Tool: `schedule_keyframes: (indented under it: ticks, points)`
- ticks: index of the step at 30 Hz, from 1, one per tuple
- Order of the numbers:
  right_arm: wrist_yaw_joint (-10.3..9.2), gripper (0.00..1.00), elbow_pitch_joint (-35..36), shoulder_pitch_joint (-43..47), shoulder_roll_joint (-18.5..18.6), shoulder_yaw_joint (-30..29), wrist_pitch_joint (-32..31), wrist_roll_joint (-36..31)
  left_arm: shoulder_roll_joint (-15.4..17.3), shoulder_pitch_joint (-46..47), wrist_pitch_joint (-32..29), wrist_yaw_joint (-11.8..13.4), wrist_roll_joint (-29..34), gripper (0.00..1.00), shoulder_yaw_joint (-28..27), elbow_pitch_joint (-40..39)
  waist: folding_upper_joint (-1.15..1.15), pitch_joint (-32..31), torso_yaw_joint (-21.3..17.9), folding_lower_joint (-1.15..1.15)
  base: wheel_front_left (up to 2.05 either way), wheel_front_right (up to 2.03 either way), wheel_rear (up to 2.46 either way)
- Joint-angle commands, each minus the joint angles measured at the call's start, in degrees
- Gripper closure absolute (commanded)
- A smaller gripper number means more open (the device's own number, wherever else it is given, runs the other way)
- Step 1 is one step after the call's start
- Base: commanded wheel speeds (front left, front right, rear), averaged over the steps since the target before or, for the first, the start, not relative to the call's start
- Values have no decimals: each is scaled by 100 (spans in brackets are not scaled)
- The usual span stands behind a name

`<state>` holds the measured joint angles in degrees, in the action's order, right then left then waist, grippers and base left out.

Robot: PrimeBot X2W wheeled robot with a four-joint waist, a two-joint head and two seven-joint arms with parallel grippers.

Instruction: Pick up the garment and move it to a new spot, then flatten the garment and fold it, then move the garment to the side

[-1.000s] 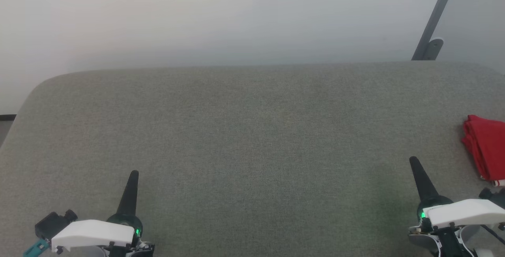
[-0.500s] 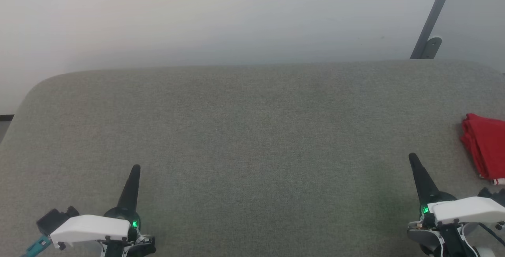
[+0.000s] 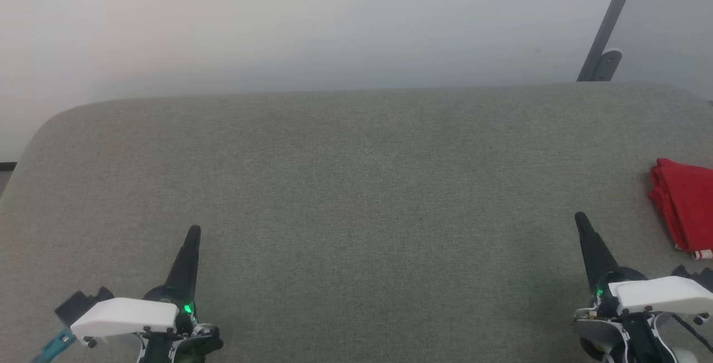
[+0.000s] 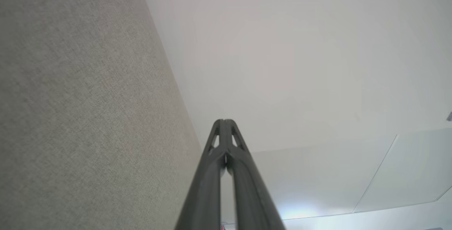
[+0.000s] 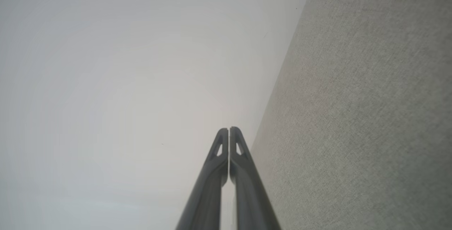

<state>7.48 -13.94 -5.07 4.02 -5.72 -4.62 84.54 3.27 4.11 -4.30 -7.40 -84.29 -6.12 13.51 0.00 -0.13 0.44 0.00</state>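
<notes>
1. Pointing up the head view from its lower left corner, the left gripper has its two dark fingers pressed into one tapered spike, clenched on nothing. A green light glows at its base beside a white wrist cover.
2. The right gripper rises from the lower right corner, leaning slightly leftward. It is likewise clenched and empty, with its own green light and white cover.
3. The left wrist view shows that gripper's fingertips meeting at the tip, with grey fabric on one side and pale wall on the other. The right wrist view shows the same of the right fingertips.
4. Both grippers sit over the near part of a wide table covered in grey-green fabric, with a rounded far left corner. Neither touches it.
5. The garment lies on the table at the right edge of the head view, folded into a compact red bundle and partly cut off by the frame. It is a little farther off than the right gripper, to that gripper's right and apart from it. A strip of red-and-white striped trim shows at its near corner.
6. Beyond the table's far edge stands a plain pale wall, and a slanted grey metal bar rises at the upper right.
</notes>
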Motion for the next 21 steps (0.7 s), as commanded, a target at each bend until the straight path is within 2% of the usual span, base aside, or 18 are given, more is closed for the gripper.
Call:
schedule_keyframes:
  ticks: [1,21]
  points:
    - [2,100,1,-97,-17,-15,-39,119,-4,134,-31,-14,-91,100,-33,2,0,2,-3,0,0,0,0]
    - [2,100,-15,-138,-134,-94,-208,797,-49,241,-244,-16,-802,100,-59,57,0,30,-42,0,0,0,0]
